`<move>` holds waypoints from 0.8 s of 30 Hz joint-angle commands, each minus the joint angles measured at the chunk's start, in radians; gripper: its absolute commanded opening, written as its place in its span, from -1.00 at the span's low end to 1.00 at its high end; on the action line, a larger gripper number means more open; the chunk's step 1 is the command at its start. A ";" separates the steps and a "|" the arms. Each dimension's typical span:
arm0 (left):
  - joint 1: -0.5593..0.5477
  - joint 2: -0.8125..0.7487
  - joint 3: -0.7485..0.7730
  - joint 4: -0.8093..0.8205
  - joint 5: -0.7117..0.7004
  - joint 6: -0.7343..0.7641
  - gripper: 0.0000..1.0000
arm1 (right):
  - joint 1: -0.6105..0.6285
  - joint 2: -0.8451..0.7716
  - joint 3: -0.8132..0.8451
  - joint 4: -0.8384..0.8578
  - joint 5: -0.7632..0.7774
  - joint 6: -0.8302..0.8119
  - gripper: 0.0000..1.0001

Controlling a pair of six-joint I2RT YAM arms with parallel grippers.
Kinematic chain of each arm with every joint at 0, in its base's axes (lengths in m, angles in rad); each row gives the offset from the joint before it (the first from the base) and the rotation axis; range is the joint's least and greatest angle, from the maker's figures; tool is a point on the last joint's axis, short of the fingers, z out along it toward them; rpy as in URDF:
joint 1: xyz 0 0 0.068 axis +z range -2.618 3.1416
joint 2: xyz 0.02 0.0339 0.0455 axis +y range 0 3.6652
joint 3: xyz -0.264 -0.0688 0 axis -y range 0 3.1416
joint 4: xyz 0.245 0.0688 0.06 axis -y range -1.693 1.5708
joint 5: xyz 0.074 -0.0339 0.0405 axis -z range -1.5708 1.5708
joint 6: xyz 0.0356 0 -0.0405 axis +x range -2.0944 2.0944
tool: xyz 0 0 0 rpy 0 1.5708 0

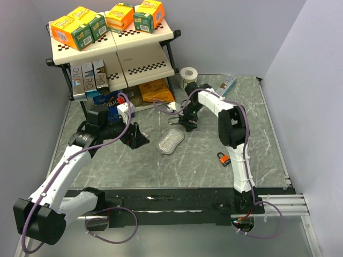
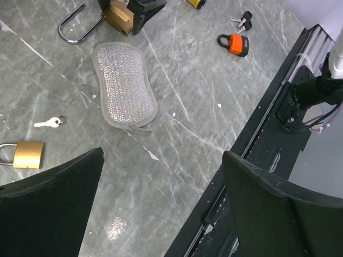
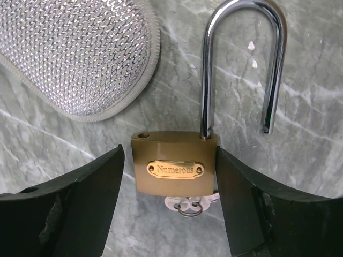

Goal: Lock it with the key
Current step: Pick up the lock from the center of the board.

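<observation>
A brass padlock [image 3: 174, 168] marked "Numerous" lies on the marble table with its steel shackle [image 3: 241, 53] open. A key on a ring [image 3: 190, 206] sticks out of its underside. My right gripper [image 3: 169, 150] is open and straddles the lock body: the right finger touches its side, and a narrow gap shows at the left finger. The left wrist view shows the same lock [image 2: 119, 13] under the right gripper. My left gripper [image 2: 162, 155] is open and empty above bare table, left of the right gripper [image 1: 187, 126] in the top view.
A silver mesh sponge [image 1: 171, 141] lies beside the lock. A small brass padlock [image 2: 27, 154] and a loose silver key [image 2: 48, 122] lie to the left. An orange padlock [image 1: 224, 158] and black-headed keys [image 2: 244, 20] lie nearer the right arm. A shelf [image 1: 115, 43] with boxes stands at the back left.
</observation>
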 commanded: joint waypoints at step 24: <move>0.015 0.011 0.093 0.134 -0.069 -0.145 0.93 | -0.001 -0.265 -0.264 0.065 -0.025 0.150 -0.70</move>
